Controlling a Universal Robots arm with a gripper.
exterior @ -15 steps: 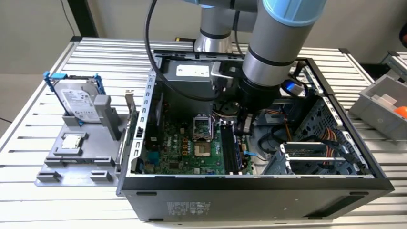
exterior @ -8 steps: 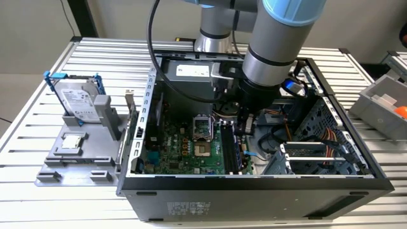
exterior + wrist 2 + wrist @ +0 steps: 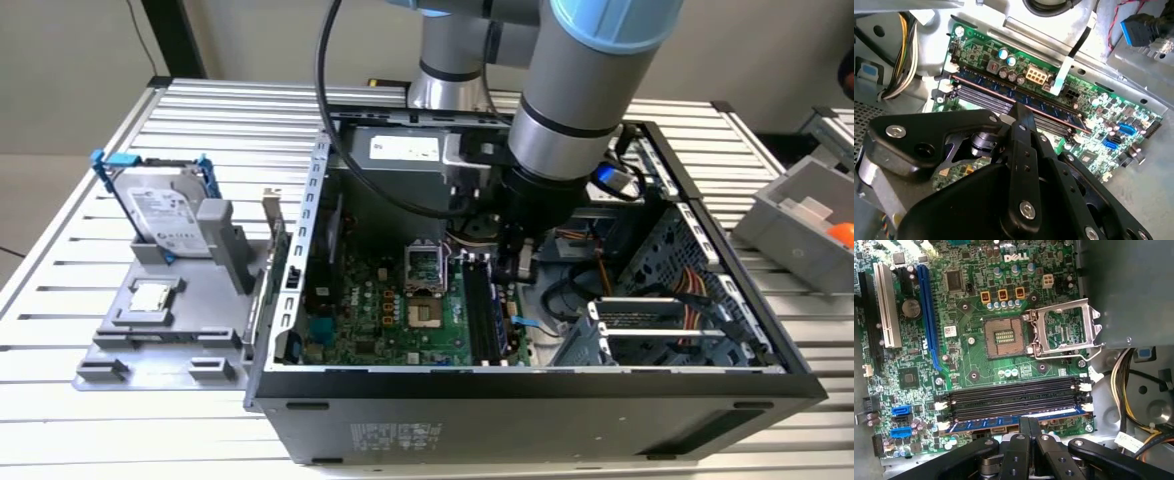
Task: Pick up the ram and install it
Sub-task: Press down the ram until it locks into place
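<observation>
And there the arm was, reaching down into the open computer case (image 3: 534, 385) from above, its gripper (image 3: 514, 262) low over the memory slots beside the empty processor socket (image 3: 1004, 336). The ram (image 3: 1004, 421) lay along the outermost slot on the green motherboard (image 3: 969, 370), a blue stick with dark chips, and in both wrist views the black fingers (image 3: 1023, 116) were pressed close together right on its top edge, about midway along; whether it was fully seated could not be told. Off at the exterior view's left, the hard drive (image 3: 167, 205) stood upright in a grey holder (image 3: 200, 335) on the slatted table (image 3: 80, 250).
</observation>
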